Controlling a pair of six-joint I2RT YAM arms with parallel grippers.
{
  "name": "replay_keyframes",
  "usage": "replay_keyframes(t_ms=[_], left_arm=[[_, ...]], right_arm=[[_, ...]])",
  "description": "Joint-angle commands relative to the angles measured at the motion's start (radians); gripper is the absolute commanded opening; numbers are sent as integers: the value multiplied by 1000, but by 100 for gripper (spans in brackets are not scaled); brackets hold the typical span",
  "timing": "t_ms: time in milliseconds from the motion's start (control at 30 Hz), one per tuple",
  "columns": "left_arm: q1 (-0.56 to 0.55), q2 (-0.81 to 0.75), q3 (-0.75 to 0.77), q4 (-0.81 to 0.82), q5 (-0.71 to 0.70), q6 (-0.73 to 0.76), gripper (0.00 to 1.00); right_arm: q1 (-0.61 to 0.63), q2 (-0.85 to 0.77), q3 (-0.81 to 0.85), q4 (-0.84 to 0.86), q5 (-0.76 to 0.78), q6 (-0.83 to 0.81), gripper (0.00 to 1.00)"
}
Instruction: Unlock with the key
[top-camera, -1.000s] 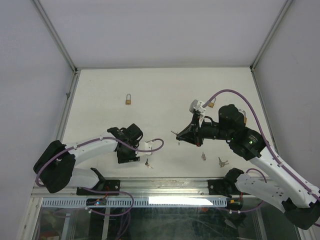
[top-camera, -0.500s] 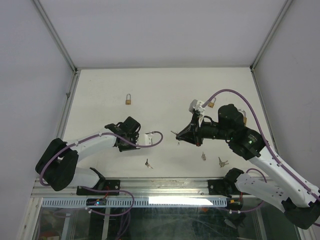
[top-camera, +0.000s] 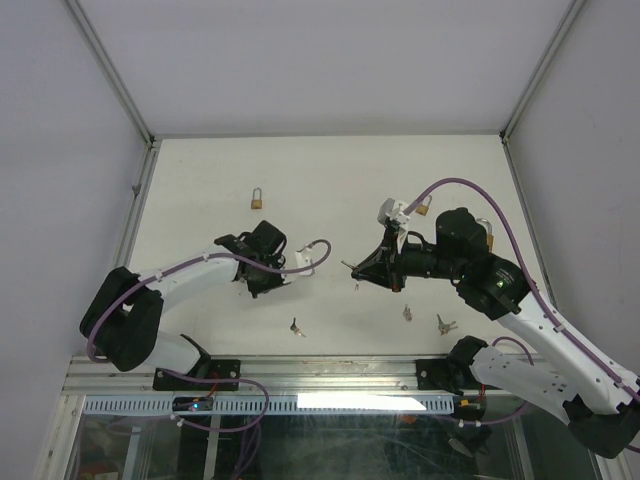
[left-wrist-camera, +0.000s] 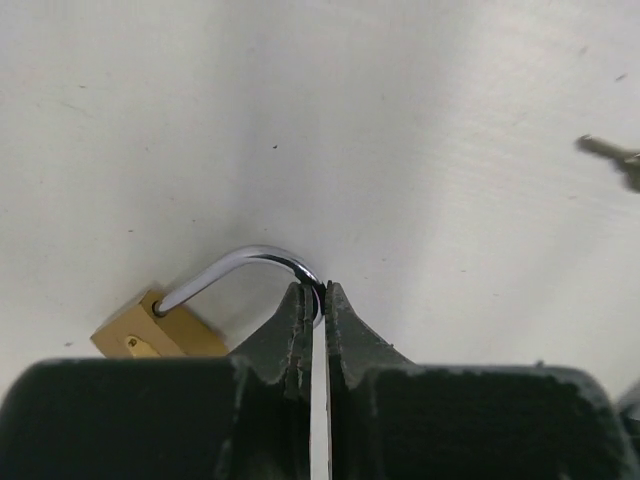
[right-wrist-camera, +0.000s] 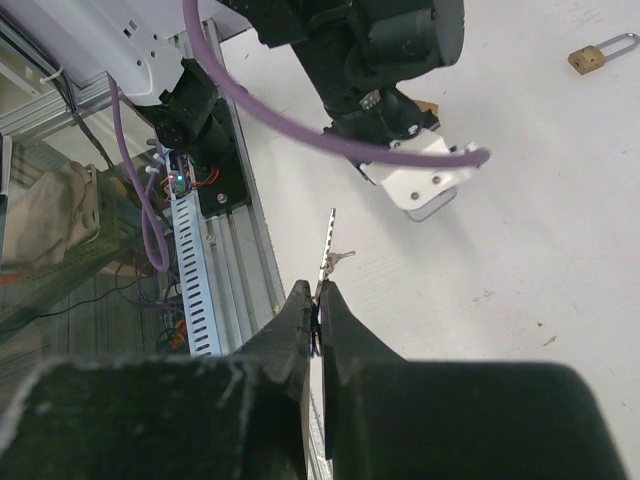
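Top view: the left arm (top-camera: 195, 275) is reached across the white desk (top-camera: 330, 175) with its wrist turned down over one spot, and what lies beneath is hidden. The right arm (top-camera: 520, 310) is held raised, with a small silver key with a toothed blade (top-camera: 350, 267) projecting towards the left arm. A spare brass padlock (top-camera: 258, 199) and a loose key (top-camera: 295, 326) lie apart from both arms. Left wrist view: the left fingers (left-wrist-camera: 290, 335) are pressed together on the crown of the shackle of a small brass padlock with a steel shackle (left-wrist-camera: 165, 335), which lies flat on the desk. This grip is judged to steady the lock for the key. Right wrist view: the right fingers (right-wrist-camera: 295, 325) are pinched on the key's head and the blade is left free ahead, presumably for insertion. Key and lock are not yet met.
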Motion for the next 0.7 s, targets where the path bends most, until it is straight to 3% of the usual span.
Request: replay_keyframes(t_ms=[0,267,467,667], left_arm=[[14,-41,147,-105,204,-208,0],[15,-207,177,-115,361,-273,0],[110,-229,174,-64,480,-366,0],[180,-214,126,-30,458,-301,0]], right_arm=[[3,-1,33,63,-4,-3,0],[4,-20,31,63,10,-3,0],[3,-20,32,72,6,-2,0],[3,-21,38,75,4,-3,0]])
